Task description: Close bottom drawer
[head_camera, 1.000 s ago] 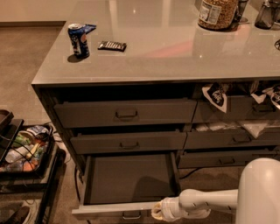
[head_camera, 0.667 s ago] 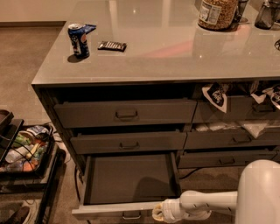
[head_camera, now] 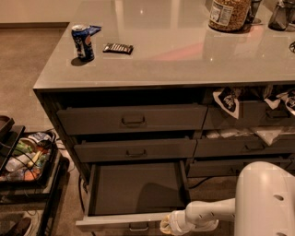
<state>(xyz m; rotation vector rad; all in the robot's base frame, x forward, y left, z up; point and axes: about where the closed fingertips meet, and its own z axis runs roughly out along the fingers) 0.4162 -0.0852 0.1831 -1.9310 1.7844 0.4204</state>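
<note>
View of a dark-grey cabinet with a glossy grey top surface (head_camera: pixel 184 60) and two stacks of drawers. In the left stack, the lowest of three wide dark-grey drawers, the bottom drawer (head_camera: pixel 103 223), stands pulled far out towards the camera, so that its long grey inner floor shows. Its flat front panel lies near the lower frame edge and carries a small central metal pull handle (head_camera: pixel 138 227). The middle wide drawer (head_camera: pixel 136 150) and the top wide drawer (head_camera: pixel 133 119) above it are each slightly ajar.

The white robot arm (head_camera: pixel 214 211) reaches in from the lower right. Its pale yellowish gripper (head_camera: pixel 167 225) sits against the right part of the bottom drawer's front, just beside the handle. Whether the jaws are open or shut cannot be told.

On the surface stand a dented blue drink can (head_camera: pixel 83 42), a flat dark snack wrapper (head_camera: pixel 118 48) beside it, and a large clear jar (head_camera: pixel 229 14) at the far edge. Black-and-white packets (head_camera: pixel 228 100) hang from the right stack. A black wire basket of mixed items (head_camera: pixel 27 156) stands on a rack at left.
</note>
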